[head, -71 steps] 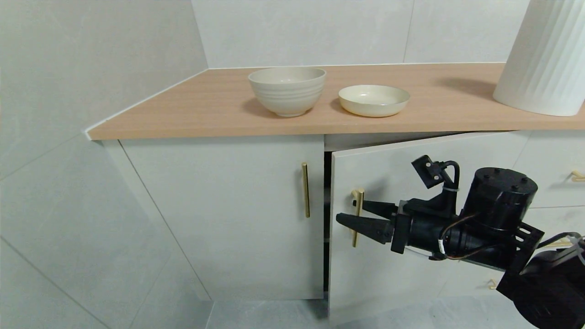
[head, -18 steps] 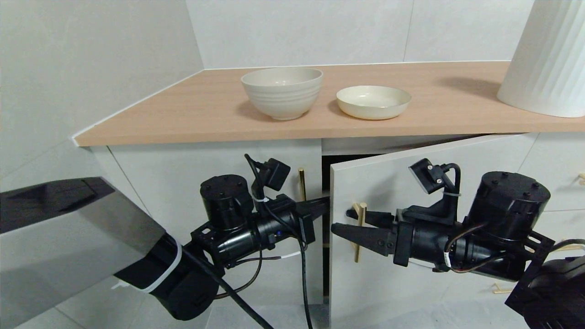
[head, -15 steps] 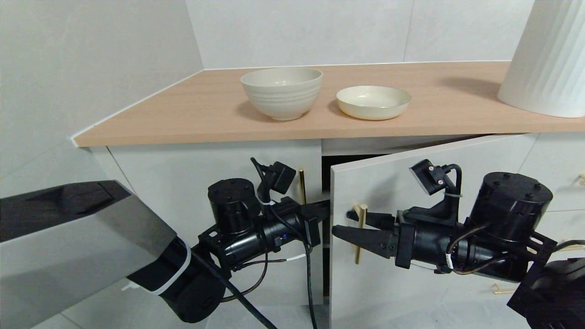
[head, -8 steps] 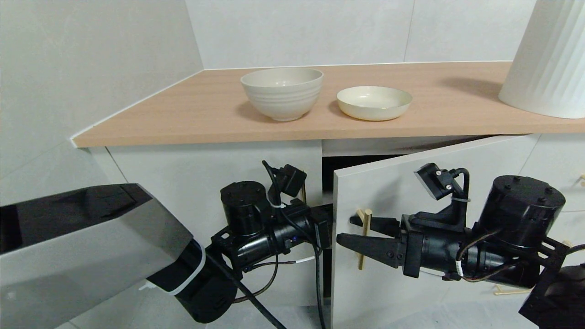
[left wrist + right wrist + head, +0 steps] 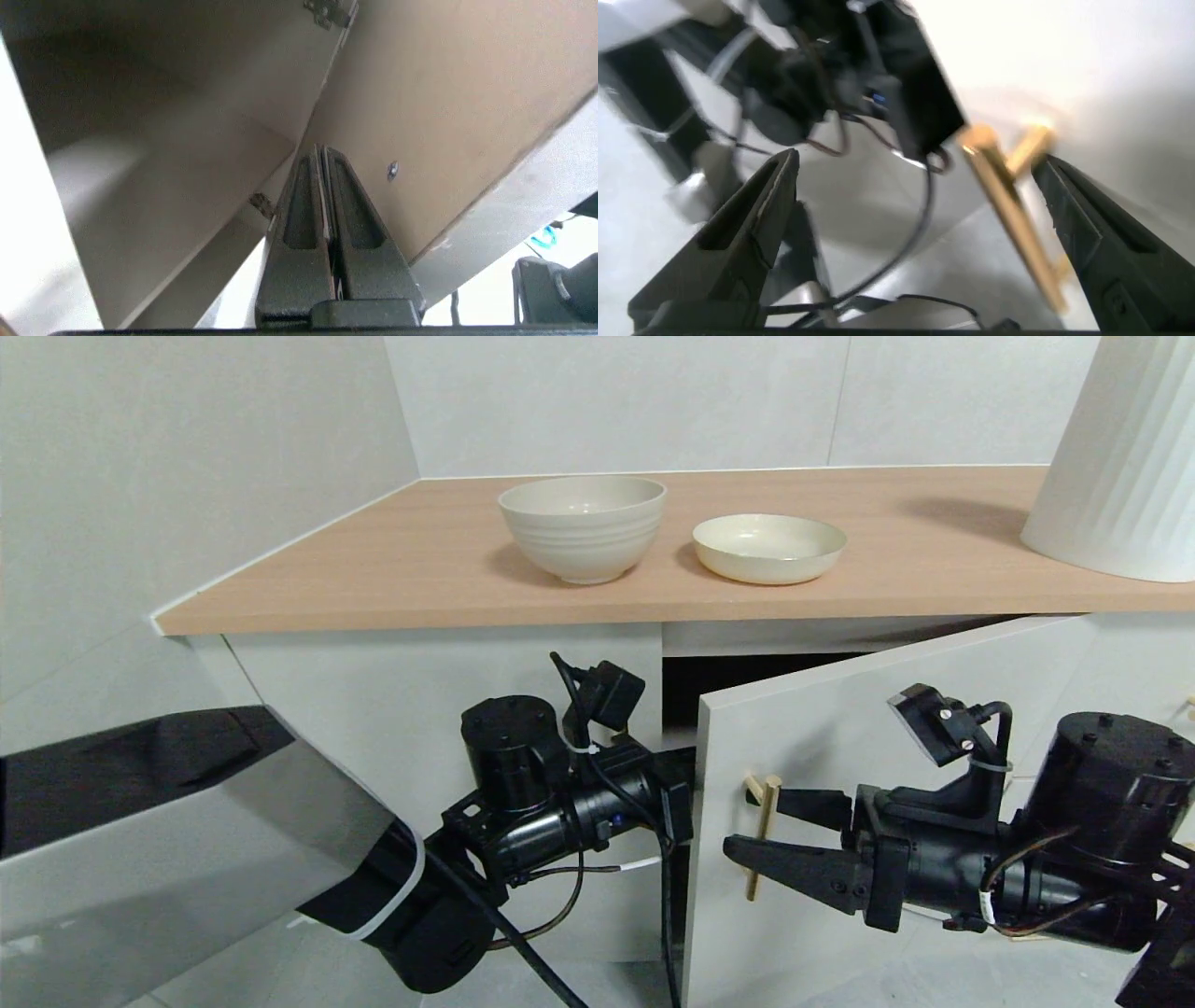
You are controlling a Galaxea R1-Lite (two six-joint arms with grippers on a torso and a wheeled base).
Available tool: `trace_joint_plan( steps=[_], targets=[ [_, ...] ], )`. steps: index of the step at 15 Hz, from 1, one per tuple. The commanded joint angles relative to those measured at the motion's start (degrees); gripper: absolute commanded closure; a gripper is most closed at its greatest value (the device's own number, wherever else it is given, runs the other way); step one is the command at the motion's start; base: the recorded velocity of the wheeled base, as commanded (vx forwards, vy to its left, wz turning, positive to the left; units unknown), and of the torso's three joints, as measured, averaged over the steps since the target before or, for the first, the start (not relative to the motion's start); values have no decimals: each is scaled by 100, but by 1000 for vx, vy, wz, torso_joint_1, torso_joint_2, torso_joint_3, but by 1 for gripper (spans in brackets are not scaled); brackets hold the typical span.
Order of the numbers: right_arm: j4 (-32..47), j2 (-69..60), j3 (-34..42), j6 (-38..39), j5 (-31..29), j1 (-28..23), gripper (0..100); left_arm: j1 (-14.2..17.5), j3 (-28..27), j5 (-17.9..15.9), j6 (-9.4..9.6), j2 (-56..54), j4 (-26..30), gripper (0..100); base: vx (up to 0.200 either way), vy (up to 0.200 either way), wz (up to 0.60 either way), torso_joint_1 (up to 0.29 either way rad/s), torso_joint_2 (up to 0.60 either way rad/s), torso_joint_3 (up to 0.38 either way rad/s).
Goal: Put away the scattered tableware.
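Observation:
A deep cream bowl [image 5: 583,527] and a shallow cream dish [image 5: 768,548] stand side by side on the wooden countertop [image 5: 392,579]. Below them the right cabinet door [image 5: 822,709] is partly swung out. My right gripper [image 5: 754,821] is open, its fingers straddling the door's brass handle [image 5: 761,835] without clamping it; the handle [image 5: 1008,196] shows between the right gripper's [image 5: 917,159] spread fingers. My left gripper [image 5: 689,770] pokes into the gap behind the door's free edge. The left gripper [image 5: 322,163] is shut, lying against the door's inner face [image 5: 448,103].
A tall white ribbed vessel [image 5: 1120,457] stands at the counter's right end. The left cabinet door [image 5: 392,709] is closed. Tiled walls close in the counter at the left and back. The cabinet interior [image 5: 140,187] looks bare.
The right door has swung farther out, with my right gripper drawing back around its handle. My left arm came in from the left and pushed into the gap behind the door.

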Motion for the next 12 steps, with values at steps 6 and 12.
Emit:
trace_joint_plan(
  steps=[6, 12],
  targets=[
    [46, -623, 660, -540, -466, -416, 0, -102, -1, 4, -12, -105, 21, 100, 0, 0, 0, 0, 0, 0],
    [1901, -1661, 414, -2034, -3489, -275, 0, -146, -168, 4, -12, -334, 618, 100, 0, 0, 0, 0, 0, 0]
  ],
)
